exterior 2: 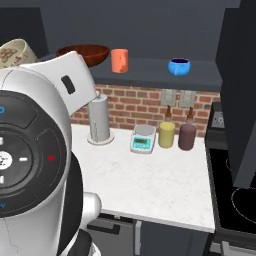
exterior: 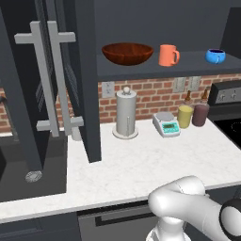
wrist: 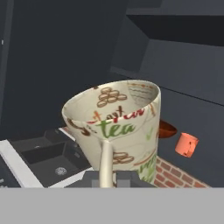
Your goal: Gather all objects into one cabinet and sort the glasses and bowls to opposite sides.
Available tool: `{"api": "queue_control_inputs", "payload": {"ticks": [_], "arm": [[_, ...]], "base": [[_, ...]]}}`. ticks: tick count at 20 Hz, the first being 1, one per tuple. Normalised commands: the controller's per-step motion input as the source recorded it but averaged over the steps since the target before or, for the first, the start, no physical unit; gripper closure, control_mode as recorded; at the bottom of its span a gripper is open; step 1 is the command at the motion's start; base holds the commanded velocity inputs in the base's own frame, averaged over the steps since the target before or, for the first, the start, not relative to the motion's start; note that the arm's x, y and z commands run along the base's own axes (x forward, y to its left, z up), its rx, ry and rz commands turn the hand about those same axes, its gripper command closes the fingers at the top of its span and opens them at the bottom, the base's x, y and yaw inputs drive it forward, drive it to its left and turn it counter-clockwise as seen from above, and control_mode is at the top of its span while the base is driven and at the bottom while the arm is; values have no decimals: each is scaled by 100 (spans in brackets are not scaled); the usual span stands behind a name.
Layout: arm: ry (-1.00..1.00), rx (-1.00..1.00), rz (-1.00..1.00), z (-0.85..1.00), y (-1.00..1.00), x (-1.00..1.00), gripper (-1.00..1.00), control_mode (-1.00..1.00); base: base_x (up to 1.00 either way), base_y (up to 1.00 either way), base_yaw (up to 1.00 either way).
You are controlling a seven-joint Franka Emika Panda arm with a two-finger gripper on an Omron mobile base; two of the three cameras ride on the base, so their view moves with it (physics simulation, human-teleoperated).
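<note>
Cup (wrist: 118, 127), cream with printed marks, is pinched by its handle in my gripper (wrist: 109, 177), held up near the open cabinet (exterior: 89, 80) | cabinet shelf (exterior: 188, 63) carries brown bowl (exterior: 127, 53), orange mug (exterior: 168, 55), blue bowl (exterior: 215, 56), all apart | I see scale (exterior: 166, 124), two bottles on counter (exterior: 141, 160).

Base cams behind me, L and R, both face fwd/down, sharing counter (exterior: 141, 164) and shelf (exterior 2: 150, 70); hand cam close on cup (wrist: 116, 127).
</note>
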Motion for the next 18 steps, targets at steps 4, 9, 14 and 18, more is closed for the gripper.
{"api": "queue_control_inputs", "payload": {"ticks": [4, 9, 14, 18], "arm": [[0, 0, 0, 0, 0, 0, 100, 100], [0, 0, 0, 0, 0, 0, 100, -100], [0, 1, 0, 0, 0, 0, 100, -100], [0, 13, -11, 4, 4, 21, 100, -100]], "base": [[0, 0, 0], [0, 0, 0], [0, 0, 0], [0, 0, 0]]}}
